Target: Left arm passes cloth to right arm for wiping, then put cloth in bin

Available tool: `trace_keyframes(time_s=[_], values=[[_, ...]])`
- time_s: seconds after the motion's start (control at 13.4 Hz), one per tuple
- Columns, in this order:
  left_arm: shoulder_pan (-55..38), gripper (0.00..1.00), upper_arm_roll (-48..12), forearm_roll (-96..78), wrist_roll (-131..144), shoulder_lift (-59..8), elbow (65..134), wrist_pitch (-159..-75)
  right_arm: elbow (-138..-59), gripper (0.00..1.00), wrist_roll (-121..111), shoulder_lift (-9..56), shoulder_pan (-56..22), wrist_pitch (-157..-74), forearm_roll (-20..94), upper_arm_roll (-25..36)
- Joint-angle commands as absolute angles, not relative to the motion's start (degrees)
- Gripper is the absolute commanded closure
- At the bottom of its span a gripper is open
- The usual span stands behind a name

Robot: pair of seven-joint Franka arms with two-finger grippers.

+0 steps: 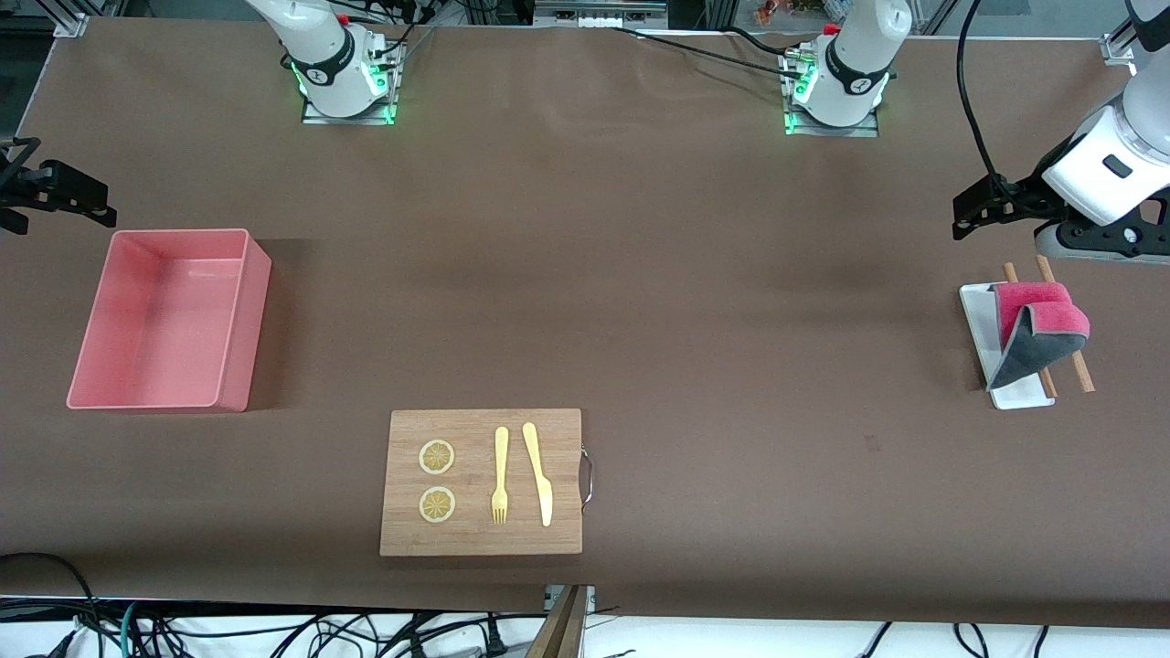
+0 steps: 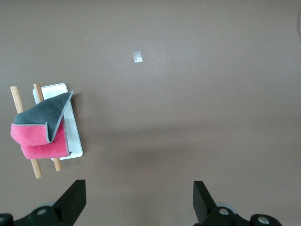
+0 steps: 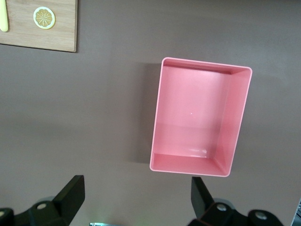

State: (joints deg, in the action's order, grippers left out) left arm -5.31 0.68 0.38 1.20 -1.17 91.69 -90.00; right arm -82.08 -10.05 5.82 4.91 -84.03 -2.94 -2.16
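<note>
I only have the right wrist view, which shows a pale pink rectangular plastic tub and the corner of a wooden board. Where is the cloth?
Observer: The small crimson-pink and dark grey cloth lies folded over two wooden sticks on a flat white rectangular tray, at the left arm's end of the table.
Operator: Is the left gripper on it?
Observer: No. The left gripper hangs open above the table beside the tray, holding nothing.
Operator: What else is on the board?
Observer: On the wooden cutting board lie two lemon slices, a yellow fork and a yellow knife.
</note>
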Motion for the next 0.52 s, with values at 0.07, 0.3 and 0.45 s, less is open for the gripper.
trace_keyframes(time_s=[0.07,0.3,0.45], values=[[-5.19,0.0,0.53,0.97,1.23,0.09,92.99,-90.35,-81.39,0.0,-11.34,6.06,5.62,-83.85,-2.02,-2.37],[-4.83,0.0,0.53,0.97,1.23,0.0,93.08,-90.35,-81.39,0.0,-11.34,6.06,5.62,-83.85,-2.02,-2.37],[-4.83,0.0,0.53,0.97,1.23,0.09,93.08,-90.26,-81.39,0.0,-11.34,6.06,5.54,-83.85,-2.02,-2.37]])
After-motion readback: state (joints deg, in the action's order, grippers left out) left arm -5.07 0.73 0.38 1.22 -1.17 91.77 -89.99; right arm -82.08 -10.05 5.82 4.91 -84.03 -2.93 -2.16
